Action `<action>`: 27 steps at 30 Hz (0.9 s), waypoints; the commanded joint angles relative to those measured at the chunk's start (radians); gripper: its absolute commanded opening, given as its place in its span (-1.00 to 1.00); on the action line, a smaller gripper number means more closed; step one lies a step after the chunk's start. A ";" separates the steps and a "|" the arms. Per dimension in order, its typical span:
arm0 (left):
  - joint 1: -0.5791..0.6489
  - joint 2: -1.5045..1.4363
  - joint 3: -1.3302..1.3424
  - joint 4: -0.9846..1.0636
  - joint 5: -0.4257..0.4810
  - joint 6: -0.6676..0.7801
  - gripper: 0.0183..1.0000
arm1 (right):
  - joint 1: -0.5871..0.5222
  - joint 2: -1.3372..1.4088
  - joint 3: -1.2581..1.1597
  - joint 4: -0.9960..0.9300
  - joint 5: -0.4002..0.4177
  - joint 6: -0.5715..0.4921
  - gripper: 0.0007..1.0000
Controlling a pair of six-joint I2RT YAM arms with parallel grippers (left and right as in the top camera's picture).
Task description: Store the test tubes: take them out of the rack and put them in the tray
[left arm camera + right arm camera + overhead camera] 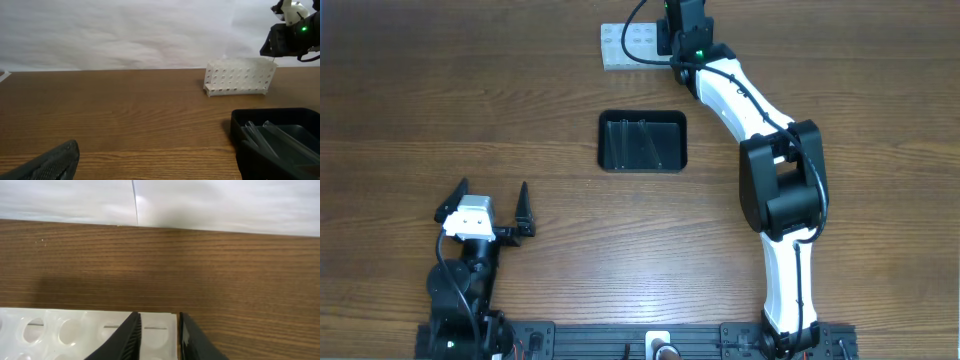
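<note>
Right gripper (157,317): over the far right corner of the rack (75,330). Black fingers (131,335) stand a narrow gap apart; the rack's corner cell shows between them and no tube is seen in the gap. In the top view this gripper (675,45) sits at the rack's (625,45) right end, at the far edge of the table (470,100). From the left wrist view it (272,47) hangs just above the rack's (240,77) top right corner.

Rack: white block, oblong, with rows of round holes through the top and more through the side wall. Finish is matt and slightly translucent. Whether clear tubes stand in the holes cannot be told.

Tray (603,142): black, rectangular with rounded corners and low walls, near the table's middle — well apart from the rack and nearer the arms' bases. Test tubes (640,140) lie flat inside it, roughly parallel. In the left wrist view they (270,137) appear clear, slim and faintly glinting against the tray's (240,140) dark floor.

Left gripper (493,185): fingers spread wide and holding nothing — well above the table's near left, well apart from the tray. Two dark fingers show in its own view.

Table: brown wood grain. Backdrop (125,35) is plain white.
</note>
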 commanded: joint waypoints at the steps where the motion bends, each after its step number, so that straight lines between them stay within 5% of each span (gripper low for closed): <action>1: 0.005 -0.009 -0.005 -0.003 0.013 -0.014 1.00 | 0.010 0.017 0.005 -0.001 -0.009 0.006 -0.62; 6: 0.005 -0.009 -0.005 -0.003 0.013 -0.014 1.00 | 0.010 0.017 0.005 -0.001 -0.009 0.006 -0.81; 27: 0.005 -0.009 -0.005 -0.004 0.013 -0.014 1.00 | 0.032 -0.213 0.010 -0.006 -0.005 0.010 -0.86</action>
